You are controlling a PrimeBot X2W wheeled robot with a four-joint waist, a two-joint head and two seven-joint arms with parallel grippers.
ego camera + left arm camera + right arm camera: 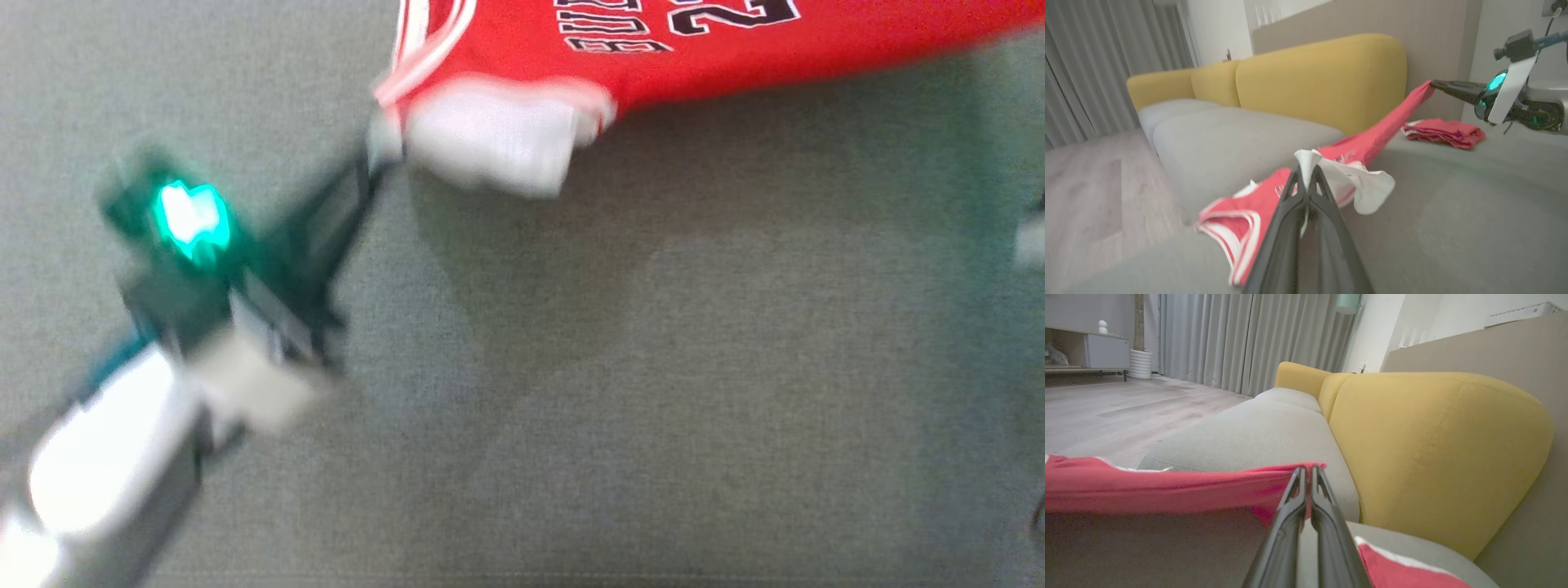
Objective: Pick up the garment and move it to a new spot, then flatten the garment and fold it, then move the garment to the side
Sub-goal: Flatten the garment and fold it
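- progress check: the garment is off the seat and strung between both tools, so my read is you're mid step one, the pick-up-and-move.
- your left gripper is clamped on a white edge of it. the cloth pokes out right at the fingertips, and a red opening with white trim droops below and left of the fingers.
- your right gripper is pinched tight on a red edge, with the fabric running off to the left of its fingers in a taut band.
- nothing's laid down yet as far as i can see, so flattening, folding and the move to the side all look undone.
- the head view is blurry, but it gives you the black lettering on the red front and the bare grey seat under the span. the left wrist cam has some of that too.
- the left wrist view shows the whole stretch, from its own tips up to the other arm's tips. it also shows a folded red pile on the seat past the fingertips, near that far arm.
- the right wrist view adds the yellow backrest just right of its fingers. there's also red cloth with a white stripe low beside them, and i can't tell if that's this garment or the pile.
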